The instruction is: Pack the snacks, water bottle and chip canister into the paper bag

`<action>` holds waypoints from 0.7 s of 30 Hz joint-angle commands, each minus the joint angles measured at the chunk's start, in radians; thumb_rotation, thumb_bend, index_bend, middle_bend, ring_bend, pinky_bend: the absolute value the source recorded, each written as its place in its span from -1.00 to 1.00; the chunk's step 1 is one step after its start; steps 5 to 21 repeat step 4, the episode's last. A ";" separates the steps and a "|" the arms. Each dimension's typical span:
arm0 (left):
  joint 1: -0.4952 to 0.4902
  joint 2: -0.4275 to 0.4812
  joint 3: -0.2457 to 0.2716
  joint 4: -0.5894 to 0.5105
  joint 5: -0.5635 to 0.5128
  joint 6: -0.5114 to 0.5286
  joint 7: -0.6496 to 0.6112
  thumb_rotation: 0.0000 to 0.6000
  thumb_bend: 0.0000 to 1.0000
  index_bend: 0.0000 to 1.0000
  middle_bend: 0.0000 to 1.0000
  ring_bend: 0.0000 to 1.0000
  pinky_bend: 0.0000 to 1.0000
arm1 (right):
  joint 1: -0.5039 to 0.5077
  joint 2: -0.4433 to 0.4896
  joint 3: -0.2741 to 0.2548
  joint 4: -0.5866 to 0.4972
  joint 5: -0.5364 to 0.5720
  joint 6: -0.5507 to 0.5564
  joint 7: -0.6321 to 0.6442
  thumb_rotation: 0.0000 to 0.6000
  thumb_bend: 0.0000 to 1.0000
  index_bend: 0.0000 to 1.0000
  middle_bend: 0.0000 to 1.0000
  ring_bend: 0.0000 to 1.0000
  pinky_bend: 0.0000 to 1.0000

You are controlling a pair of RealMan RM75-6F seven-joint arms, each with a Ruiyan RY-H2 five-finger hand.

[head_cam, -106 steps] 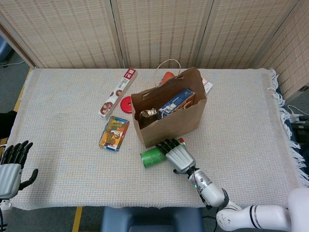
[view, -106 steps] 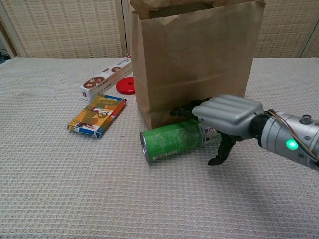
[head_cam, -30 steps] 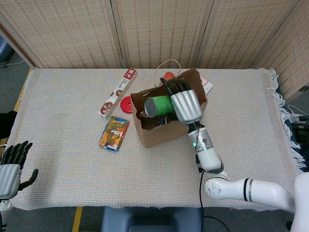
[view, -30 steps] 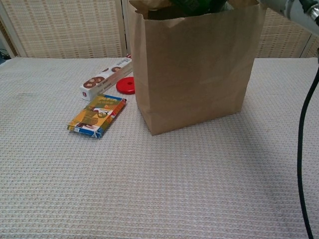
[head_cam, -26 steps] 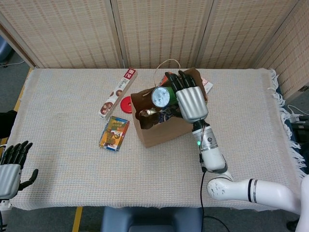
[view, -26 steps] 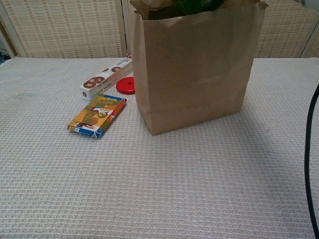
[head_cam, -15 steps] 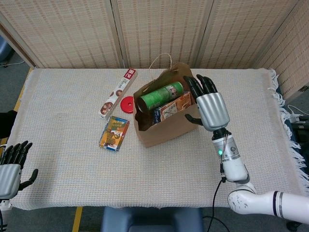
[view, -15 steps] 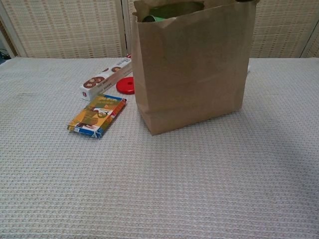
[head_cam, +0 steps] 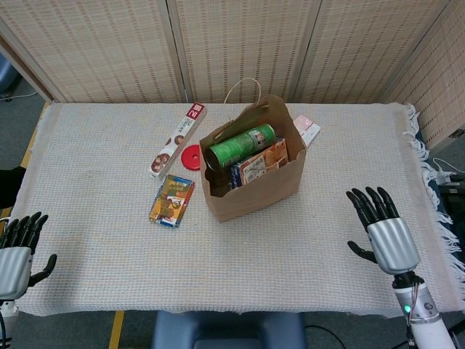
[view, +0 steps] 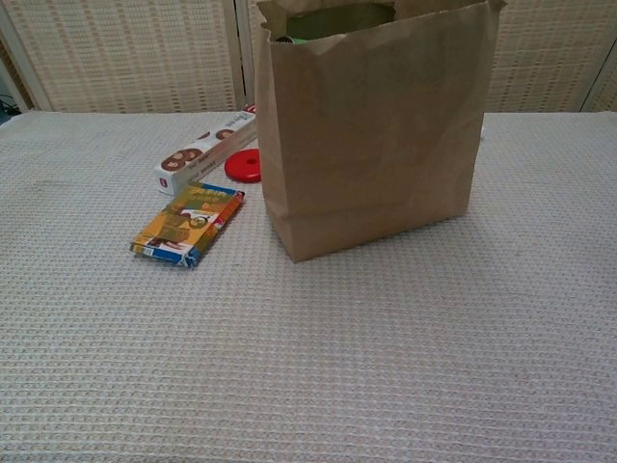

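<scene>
- The chest view shows neither hand, and of the green chip canister [view: 333, 21] only its top above the paper bag [view: 371, 135] rim.
- The canister lies tilted inside the bag.
- At 4 o'clock from the bag, the right hand [head_cam: 383, 225] is spread and holds nothing.
- At 8 o'clock, the left hand [head_cam: 18, 251], partly cut off, has its fingers apart and is empty.

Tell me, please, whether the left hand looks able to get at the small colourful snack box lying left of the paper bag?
Probably yes. The left hand is open at the table's near left corner, and only bare cloth lies between it and the colourful snack box. The paper bag stands on the box's far side, out of the way.
</scene>
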 commanded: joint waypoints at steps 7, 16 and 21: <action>0.001 -0.001 0.001 0.003 0.003 0.002 -0.001 1.00 -0.23 -1.00 -1.00 -1.00 -1.00 | -0.118 -0.078 -0.049 0.206 -0.046 0.072 0.015 1.00 -0.92 -1.00 -0.96 -1.00 -1.00; 0.001 -0.001 0.001 0.003 0.003 0.002 -0.001 1.00 -0.23 -1.00 -1.00 -1.00 -1.00 | -0.118 -0.078 -0.049 0.206 -0.046 0.072 0.015 1.00 -0.92 -1.00 -0.96 -1.00 -1.00; 0.001 -0.001 0.001 0.003 0.003 0.002 -0.001 1.00 -0.23 -1.00 -1.00 -1.00 -1.00 | -0.118 -0.078 -0.049 0.206 -0.046 0.072 0.015 1.00 -0.92 -1.00 -0.96 -1.00 -1.00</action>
